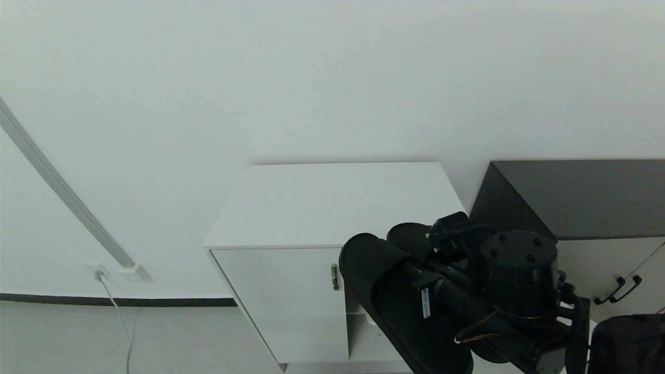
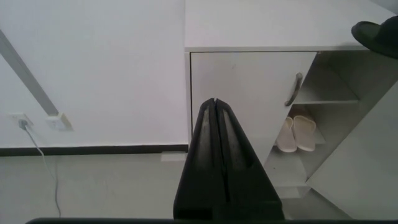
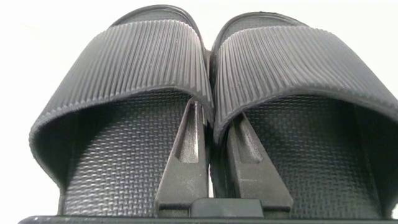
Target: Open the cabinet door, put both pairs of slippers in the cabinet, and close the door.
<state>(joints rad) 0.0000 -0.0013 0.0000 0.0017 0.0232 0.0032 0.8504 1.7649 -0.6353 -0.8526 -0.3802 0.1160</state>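
Head view: cabinet (image 1: 332, 208) seen from above, mid-range. Left wrist: its open front faced from lower down, closer in. Right wrist: black slippers (image 3: 205, 81) viewed point-blank. Both are shared with head view.

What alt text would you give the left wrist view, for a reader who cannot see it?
The shut left gripper points at a white cabinet whose one door is closed and the other side open. Inside, a pale pair of slippers lies on a shelf; part of the black slippers shows near the cabinet's top.
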